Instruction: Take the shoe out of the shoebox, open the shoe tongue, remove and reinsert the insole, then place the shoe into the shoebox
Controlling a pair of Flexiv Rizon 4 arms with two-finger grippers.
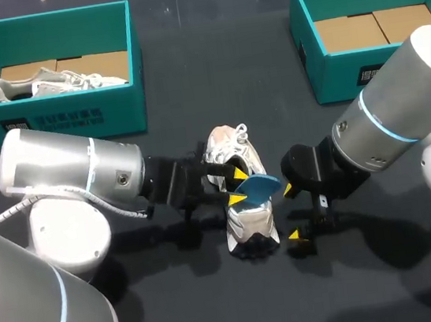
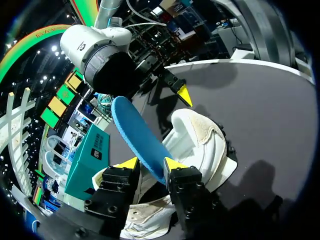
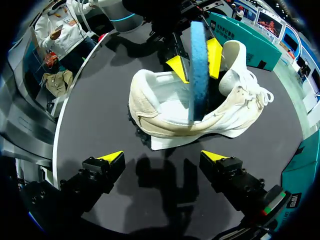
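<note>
A white sneaker (image 1: 247,204) lies on the dark table at the middle, heel toward the front edge. A blue insole (image 1: 260,187) stands up out of its opening, lower end inside the shoe (image 3: 165,107). My left gripper (image 1: 237,187) reaches in from the left with the insole (image 2: 132,127) between its yellow tips. The tips stand slightly apart, with a thin gap on one side, so the gripper (image 2: 151,163) is open. My right gripper (image 1: 291,213) hangs wide open just right of the shoe, nothing between its fingers (image 3: 112,157). From the right wrist, the insole (image 3: 198,65) appears edge-on.
A teal shoebox (image 1: 59,122) at the back left holds another white shoe (image 1: 54,81). A second teal shoebox (image 1: 331,74) at the back right holds only cardboard. Both arms crowd the middle of the table around the sneaker.
</note>
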